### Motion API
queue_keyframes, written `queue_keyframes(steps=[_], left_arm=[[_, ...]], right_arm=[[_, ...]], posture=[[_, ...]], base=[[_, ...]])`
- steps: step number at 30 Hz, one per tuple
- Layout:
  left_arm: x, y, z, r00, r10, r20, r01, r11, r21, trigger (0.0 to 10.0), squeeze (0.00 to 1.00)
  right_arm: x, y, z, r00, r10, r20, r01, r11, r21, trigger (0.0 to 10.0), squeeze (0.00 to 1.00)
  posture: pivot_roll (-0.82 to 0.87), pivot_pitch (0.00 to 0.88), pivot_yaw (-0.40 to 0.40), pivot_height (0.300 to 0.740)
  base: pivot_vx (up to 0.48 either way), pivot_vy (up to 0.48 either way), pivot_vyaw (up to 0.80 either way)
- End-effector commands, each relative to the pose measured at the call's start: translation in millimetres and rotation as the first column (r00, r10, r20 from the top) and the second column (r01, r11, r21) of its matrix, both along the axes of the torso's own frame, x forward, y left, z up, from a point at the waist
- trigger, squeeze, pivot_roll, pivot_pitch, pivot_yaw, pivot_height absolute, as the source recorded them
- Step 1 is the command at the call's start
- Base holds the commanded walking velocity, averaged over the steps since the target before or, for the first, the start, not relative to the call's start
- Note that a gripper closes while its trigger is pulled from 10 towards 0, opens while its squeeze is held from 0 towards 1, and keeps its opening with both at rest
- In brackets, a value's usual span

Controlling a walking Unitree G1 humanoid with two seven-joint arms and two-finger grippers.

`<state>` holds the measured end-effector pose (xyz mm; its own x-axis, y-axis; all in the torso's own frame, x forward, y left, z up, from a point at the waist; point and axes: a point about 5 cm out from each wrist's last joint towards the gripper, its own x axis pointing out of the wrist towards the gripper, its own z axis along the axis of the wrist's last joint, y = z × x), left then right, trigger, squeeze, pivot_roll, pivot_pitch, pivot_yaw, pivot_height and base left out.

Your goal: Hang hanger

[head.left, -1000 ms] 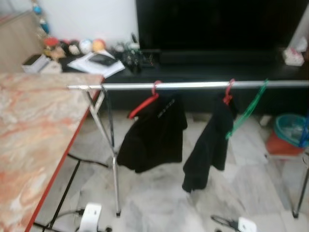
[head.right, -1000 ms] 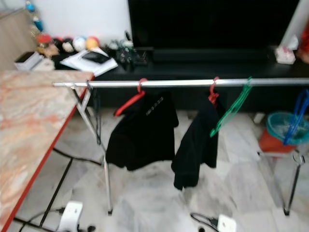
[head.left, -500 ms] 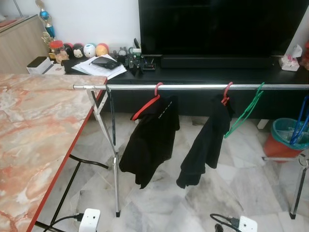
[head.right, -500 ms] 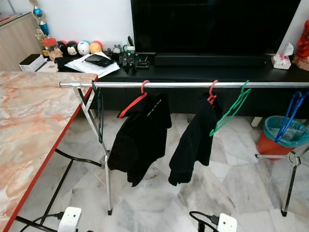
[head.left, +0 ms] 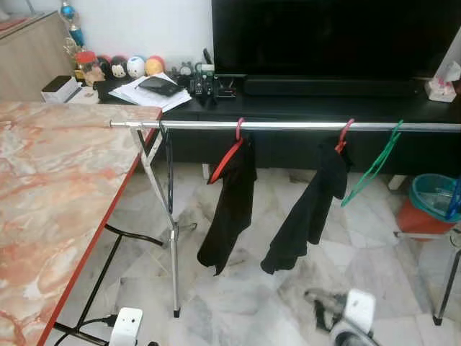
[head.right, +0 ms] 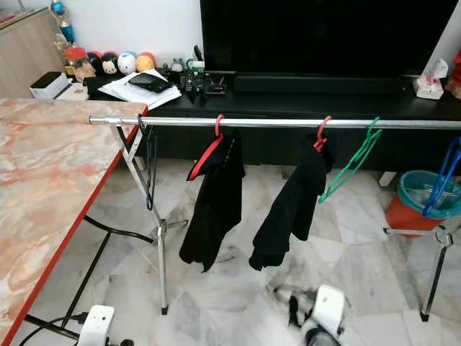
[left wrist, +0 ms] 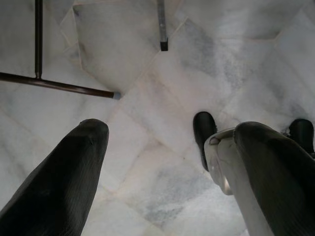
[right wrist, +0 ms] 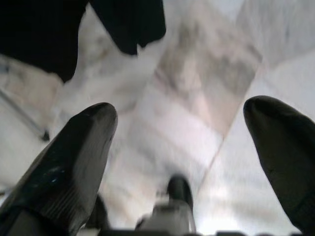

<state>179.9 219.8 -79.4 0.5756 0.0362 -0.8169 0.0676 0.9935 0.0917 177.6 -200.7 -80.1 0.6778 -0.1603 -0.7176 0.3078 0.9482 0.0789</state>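
In front of the robot, a silver rail (head.right: 288, 123) spans the scene from the marble table (head.left: 50, 187) on the left to the far right edge. Along the rail, left to right: a red hanger (head.right: 210, 148) carrying a black garment (head.right: 212, 205), a second red hanger (head.right: 321, 133) with another black garment (head.right: 288, 209), a bare green hanger (head.right: 349, 162), and a blue hanger (head.right: 443, 176) above a teal bin (head.right: 425, 191).

Gripper state: the left gripper (left wrist: 167, 162) points at the marble floor (left wrist: 147, 59) with its fingers (left wrist: 59, 182) spread wide and nothing between them. The right gripper (right wrist: 182, 147) is likewise spread wide and empty, aimed at the floor near a garment hem.

Hazards:
- Neither pincer holds a hanger, so a hanger must first be obtained. A grasp on a loaded hanger risks dragging its garment off the hook.
- The robot's own white grippers (head.right: 320, 313) and their cables are above the floor near the rack's feet; stepping closer could snag them.
- The rack stands on thin legs (head.left: 173, 274); a push on the rail could tip or shift it.

View differences: the head views show the rail, the hangers and the television unit (head.left: 324, 101). The wrist views show the finger spread and the floor below, including a rack foot in the left wrist view.
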Motion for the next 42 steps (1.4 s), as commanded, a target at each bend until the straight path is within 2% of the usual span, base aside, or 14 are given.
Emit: queue_keyframes(steps=[1,4,9,14,26,34,42], left_arm=[[0.3,6.7,2,1.000,0.007,0.002,-0.007,1.000,0.010,10.0,0.00],[1.0,1.8,1,1.000,0.016,0.007,-0.017,1.000,0.003,10.0,0.00],[0.4,-0.2,0,1.000,0.017,0.006,-0.017,1.000,0.004,10.0,0.00],[0.2,-2.6,0,1.000,0.006,0.006,-0.006,1.000,0.006,10.0,0.00],[-0.3,-8.7,-2,1.000,-0.016,0.008,0.016,1.000,0.002,10.0,0.00],[2.5,-9.2,0,1.000,-0.014,0.018,0.014,1.000,-0.004,10.0,0.00],[9.3,-11.7,3,0.998,-0.025,0.052,0.025,1.000,-0.015,10.0,0.00]], right_arm=[[-6.6,-1.6,-4,0.999,0.012,-0.053,-0.012,1.000,-0.006,10.0,0.00],[-18.6,-10.2,-8,0.995,0.009,-0.096,-0.010,1.000,-0.006,10.0,0.00],[-21.4,-15.7,-9,0.994,0.011,-0.106,-0.012,1.000,-0.007,10.0,0.00],[-20.8,-9.5,-10,0.994,0.005,-0.113,-0.005,1.000,0.002,10.0,0.00],[-24.1,-9.7,-11,0.992,-0.017,-0.126,0.017,1.000,0.006,10.0,0.00],[-25.0,-9.1,-12,0.991,-0.015,-0.131,0.017,1.000,0.017,10.0,0.00],[-25.4,-9.8,-12,0.991,-0.016,-0.136,0.018,1.000,0.020,10.0,0.00]], posture=[[0.01,0.000,0.037,0.740],[0.01,0.000,0.036,0.740],[0.01,0.000,0.038,0.740],[0.01,0.000,0.035,0.740],[0.01,0.000,0.031,0.740],[0.01,0.000,0.026,0.740],[0.01,0.000,0.020,0.740]], base=[[0.000,0.000,0.00],[0.000,0.000,0.00],[0.000,0.000,0.00],[0.000,-0.162,0.00],[0.000,-0.273,0.00],[0.000,-0.282,-0.63],[0.000,0.000,-0.62]])
